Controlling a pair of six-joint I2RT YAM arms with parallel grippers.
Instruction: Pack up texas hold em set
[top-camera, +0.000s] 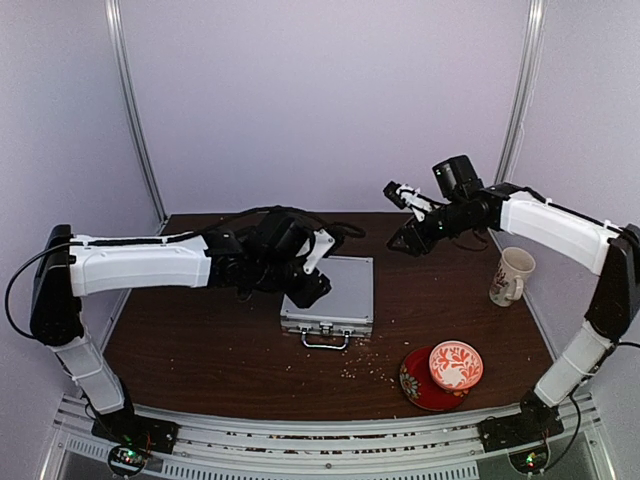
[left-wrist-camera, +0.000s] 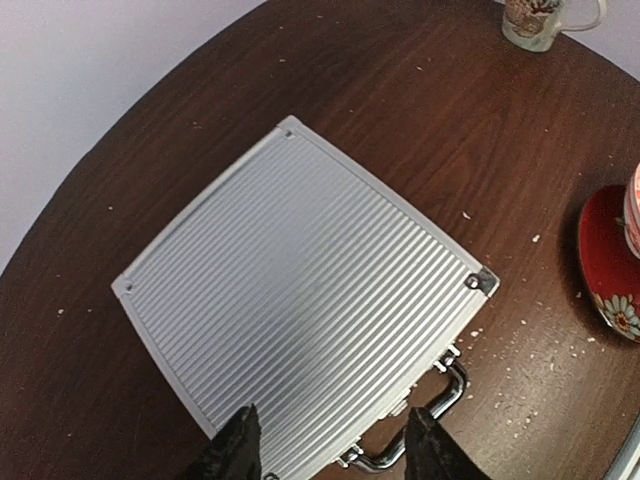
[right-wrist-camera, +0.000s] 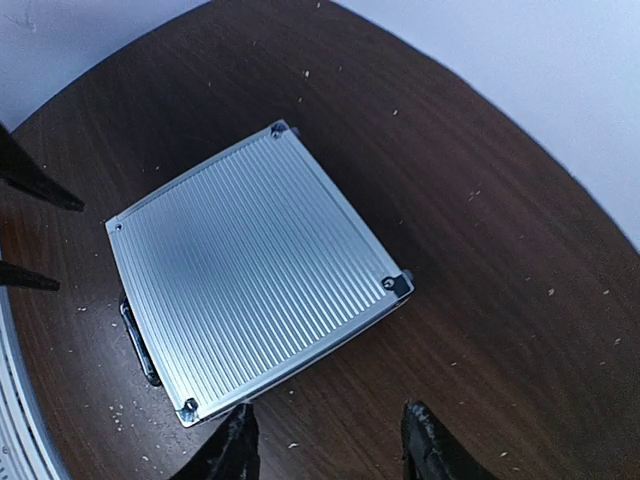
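The silver ribbed briefcase lies shut and flat on the brown table, its metal handle toward the near edge. It fills the left wrist view and shows in the right wrist view. My left gripper hovers open over the case's left front part, fingers straddling the handle edge, holding nothing. My right gripper is raised above the table's far right, open and empty, its fingers above bare wood. Chips, card box and dice are out of view.
A white mug stands at the right edge. A red-and-white patterned bowl sits on a red saucer at the near right. Pale crumbs lie scattered on the table in front of the case. White walls enclose the back.
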